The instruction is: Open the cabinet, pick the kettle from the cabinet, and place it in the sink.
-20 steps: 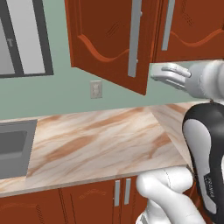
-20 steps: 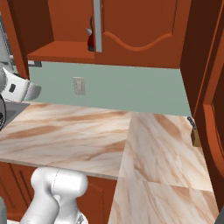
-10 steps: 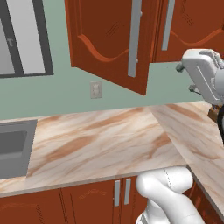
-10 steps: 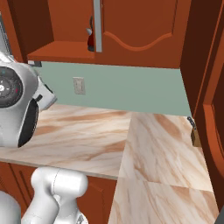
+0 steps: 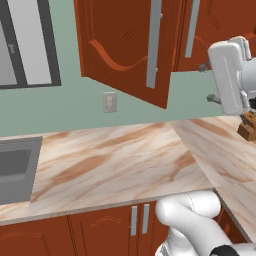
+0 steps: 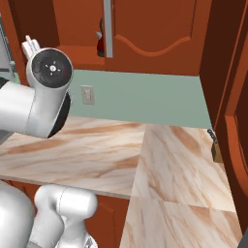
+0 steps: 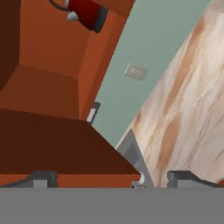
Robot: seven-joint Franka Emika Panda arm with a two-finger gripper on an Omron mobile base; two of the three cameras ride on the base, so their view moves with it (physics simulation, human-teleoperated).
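Hand view: gripper released, empty; kettle sits well ahead on cabinet shelf, probably lying sideways to the camera.

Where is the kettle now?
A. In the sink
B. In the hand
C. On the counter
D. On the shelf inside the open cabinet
D: the kettle sits on the shelf of the open cabinet, with the open hand away from it.
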